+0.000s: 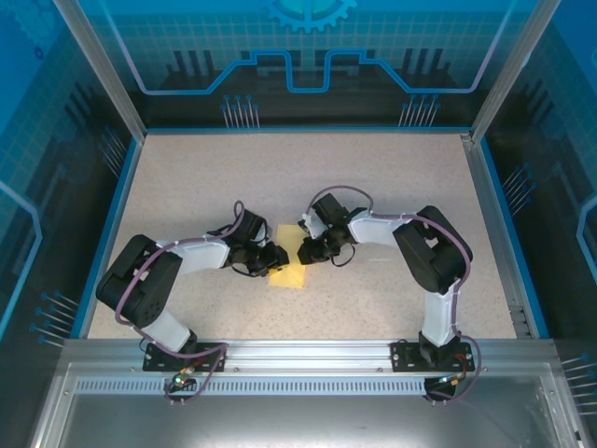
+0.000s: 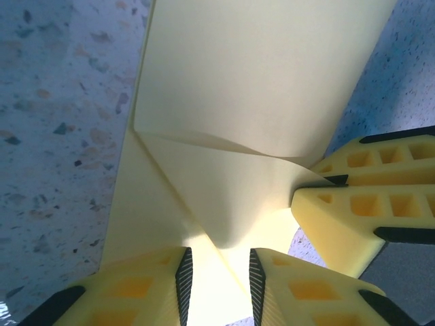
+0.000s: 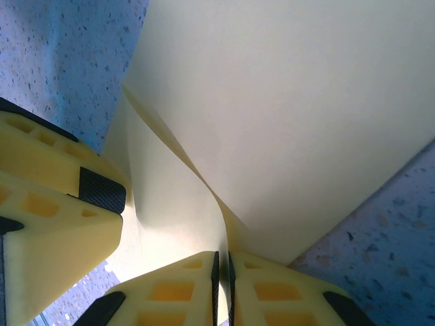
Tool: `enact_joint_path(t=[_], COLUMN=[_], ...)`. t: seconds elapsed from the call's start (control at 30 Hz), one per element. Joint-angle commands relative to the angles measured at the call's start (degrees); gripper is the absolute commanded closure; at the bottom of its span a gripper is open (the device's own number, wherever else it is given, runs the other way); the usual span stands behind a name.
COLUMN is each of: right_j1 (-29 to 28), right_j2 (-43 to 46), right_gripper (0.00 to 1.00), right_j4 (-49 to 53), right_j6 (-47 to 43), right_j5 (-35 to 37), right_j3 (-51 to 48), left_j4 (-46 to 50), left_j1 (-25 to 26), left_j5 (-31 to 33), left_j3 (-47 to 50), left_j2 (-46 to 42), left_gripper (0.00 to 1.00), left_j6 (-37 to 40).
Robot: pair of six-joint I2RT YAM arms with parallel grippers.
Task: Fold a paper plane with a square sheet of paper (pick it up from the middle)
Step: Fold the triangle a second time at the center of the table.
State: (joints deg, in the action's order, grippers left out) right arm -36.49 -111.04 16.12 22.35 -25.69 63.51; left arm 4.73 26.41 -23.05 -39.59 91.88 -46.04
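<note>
The pale yellow square sheet of paper [image 1: 290,262] lies mid-table between both grippers, partly folded, with a curved flap lifted off the layer beneath. My right gripper [image 3: 223,272] is shut on the edge of that raised flap [image 3: 204,183]. My left gripper [image 2: 217,285] is partly open, its fingers straddling a diagonal crease of the paper [image 2: 204,224] with a narrow gap. The right gripper's fingers [image 2: 353,210] press close from the right in the left wrist view. In the top view the left gripper [image 1: 273,254] and the right gripper [image 1: 309,248] almost meet over the sheet.
The speckled beige tabletop [image 1: 373,187] is ringed by a blue border and metal frame posts [image 1: 103,75]. A metal rail [image 1: 308,355] runs along the near edge by the arm bases. Both arms bend inward toward the centre.
</note>
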Motion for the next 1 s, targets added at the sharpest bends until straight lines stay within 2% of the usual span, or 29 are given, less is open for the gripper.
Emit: enact_joint_path(t=[0.0,0.37,0.67,0.97], right_j1=[-0.58,-0.67,-0.76,-0.77], right_j2=[-1.43,-2.06,-2.51,-3.08], right_gripper=[0.87,0.9,0.9,0.9], right_j4=[1.55,1.68,1.82,1.63], right_j6=[-1.24,-1.36,-1.52,-1.51], right_j5=[0.58,1.02,1.28,1.01], right_j3=[1.8,2.76,3.19,3.48], left_j4=[2.59,4.09,5.28,6.52], left_j1=[0.04,0.04,0.04,0.0], left_j5=[-1.3,-0.86,-0.83,-0.49], left_j3=[0.16,-0.22,-0.71,-1.08], left_j2=[-0.72,-0.65,0.23,0.33], left_gripper=[0.67,0.68,0.74,0.75], left_j6=[2.41,3.99,5.3,5.94])
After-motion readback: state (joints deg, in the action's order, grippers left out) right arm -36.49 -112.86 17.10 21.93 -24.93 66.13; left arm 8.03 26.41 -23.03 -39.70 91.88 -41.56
